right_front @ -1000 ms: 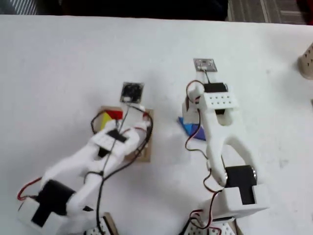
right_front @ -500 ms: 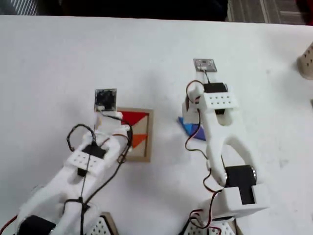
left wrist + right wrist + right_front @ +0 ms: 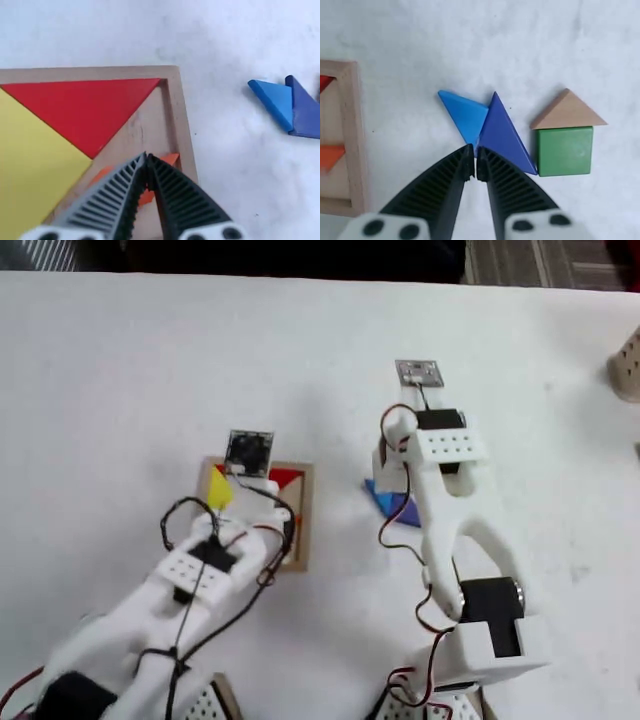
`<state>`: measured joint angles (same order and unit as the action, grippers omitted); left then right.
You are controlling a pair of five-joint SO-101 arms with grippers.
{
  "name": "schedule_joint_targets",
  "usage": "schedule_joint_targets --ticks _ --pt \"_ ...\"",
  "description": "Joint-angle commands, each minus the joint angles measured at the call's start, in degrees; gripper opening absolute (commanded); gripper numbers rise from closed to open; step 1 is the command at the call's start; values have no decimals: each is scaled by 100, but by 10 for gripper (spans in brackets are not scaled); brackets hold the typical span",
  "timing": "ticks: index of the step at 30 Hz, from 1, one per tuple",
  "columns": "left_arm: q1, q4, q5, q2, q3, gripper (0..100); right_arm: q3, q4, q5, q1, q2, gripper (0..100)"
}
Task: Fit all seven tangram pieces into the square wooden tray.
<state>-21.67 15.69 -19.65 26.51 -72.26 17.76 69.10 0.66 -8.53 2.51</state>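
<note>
Left gripper hangs closed above the orange piece in the tray

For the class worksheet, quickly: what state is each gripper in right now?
Left gripper: closed, holding nothing, over the tray.
Right gripper: closed, holding nothing, beside the dark blue triangle.
</note>
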Motion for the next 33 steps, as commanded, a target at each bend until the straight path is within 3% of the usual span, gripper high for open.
schedule_joint_targets --ticks 1,4,10,16,23,28,33 --pt "40 -158 -26 -646 554 20 -229 -31 18 48 -215 25" --pt "66 -105 -26 -1279 923 20 -229 -31 18 48 -215 25" --pt "268 325 -18 -1332 1046 20 -229 -22 18 57 -215 25" --pt "760 571 -9 -602 571 20 -229 -40 18 57 -215 25" --pt "1059 598 554 523 -79 20 -229 -40 18 57 -215 25" --pt "857 607 554 1121 -149 20 -229 -40 18 57 -215 25" --pt "-215 571 554 1165 -158 20 -229 -40 18 57 -215 25"
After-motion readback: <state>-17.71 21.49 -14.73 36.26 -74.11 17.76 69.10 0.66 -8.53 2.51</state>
